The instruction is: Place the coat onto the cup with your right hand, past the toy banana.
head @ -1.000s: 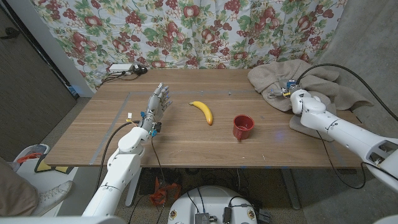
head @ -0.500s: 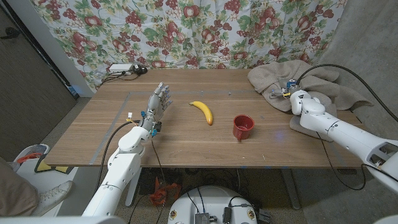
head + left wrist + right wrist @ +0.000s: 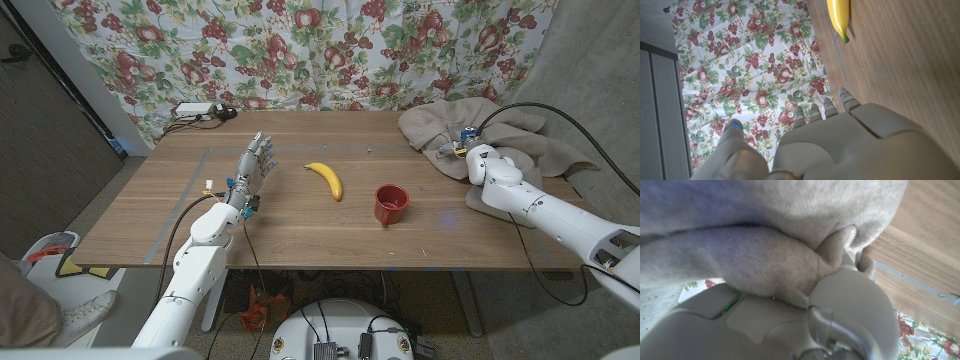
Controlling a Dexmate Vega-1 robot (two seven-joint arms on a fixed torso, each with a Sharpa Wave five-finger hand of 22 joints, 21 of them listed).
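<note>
R hand [image 3: 468,152] buried in coat [image 3: 470,125] edge, cloth bunched round fingers [image 3: 850,287]; grip looks closed on fabric. Cup [image 3: 391,204] and banana [image 3: 325,179] well apart from fingertips. L hand [image 3: 252,165] fingers spread, holding nothing. Risk: loose pinch slips, dragging cloth topples cup.

No lettering, labels, brand marks or numbers are readable anywhere here. The backdrop cloth [image 3: 300,50] carries only a fruit-and-flower print, and the red cup [image 3: 390,204] and toy banana [image 3: 324,179] show plain, unmarked surfaces.
</note>
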